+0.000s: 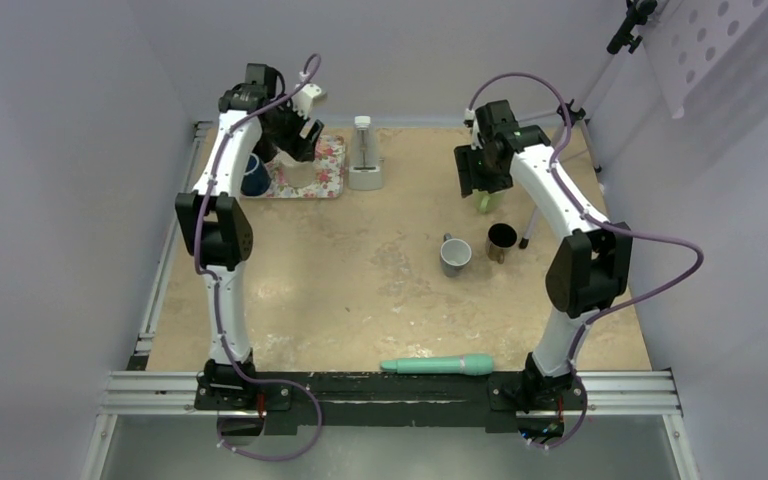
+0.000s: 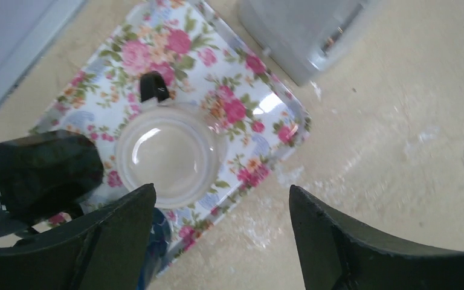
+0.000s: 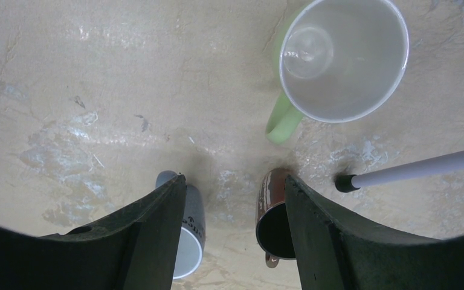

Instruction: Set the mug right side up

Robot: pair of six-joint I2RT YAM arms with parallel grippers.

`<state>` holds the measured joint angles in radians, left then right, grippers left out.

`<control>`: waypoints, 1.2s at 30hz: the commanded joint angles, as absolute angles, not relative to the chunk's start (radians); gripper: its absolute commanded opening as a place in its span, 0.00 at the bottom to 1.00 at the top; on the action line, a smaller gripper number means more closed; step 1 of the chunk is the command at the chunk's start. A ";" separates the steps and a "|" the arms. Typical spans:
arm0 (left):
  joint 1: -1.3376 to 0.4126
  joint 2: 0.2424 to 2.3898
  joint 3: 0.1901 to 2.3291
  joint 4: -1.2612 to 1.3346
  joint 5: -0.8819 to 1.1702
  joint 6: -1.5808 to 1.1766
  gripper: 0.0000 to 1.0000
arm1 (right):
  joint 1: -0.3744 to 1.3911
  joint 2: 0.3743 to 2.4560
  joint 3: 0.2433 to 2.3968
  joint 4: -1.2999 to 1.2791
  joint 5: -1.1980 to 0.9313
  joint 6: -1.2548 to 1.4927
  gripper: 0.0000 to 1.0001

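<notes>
A pale mug with a black handle stands on end on the floral tray. Its round top faces my left wrist camera and looks like a closed base. My left gripper hovers above the tray's near edge, open and empty, its left fingertip just short of the mug. From above, the mug sits under the left gripper at the back left. My right gripper is open and empty above bare table, short of an upright green mug.
A grey mug and a brown mug stand upright under the right fingers. A tripod leg rests beside them. A blue mug sits on the left end of the tray, a grey-white device to its right. A teal tool lies at the near edge.
</notes>
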<state>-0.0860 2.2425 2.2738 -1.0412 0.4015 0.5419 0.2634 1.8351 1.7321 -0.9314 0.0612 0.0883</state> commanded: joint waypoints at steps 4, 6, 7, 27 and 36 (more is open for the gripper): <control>-0.107 2.375 2.369 -0.900 0.233 0.391 0.89 | 0.265 1.785 1.688 -0.898 0.063 0.067 0.64; -0.118 2.395 2.378 -0.862 0.189 0.411 0.93 | 0.264 1.790 1.676 -0.897 0.063 0.067 0.64; -0.121 2.404 2.383 -0.840 0.173 0.418 0.95 | 0.265 1.792 1.670 -0.897 0.063 0.067 0.64; -0.112 2.361 2.212 -0.960 0.308 0.777 0.70 | 0.265 1.804 1.634 -0.892 0.052 0.063 0.64; -0.093 2.301 2.133 -1.139 0.412 1.012 0.58 | 0.265 1.766 1.586 -0.879 0.051 0.052 0.64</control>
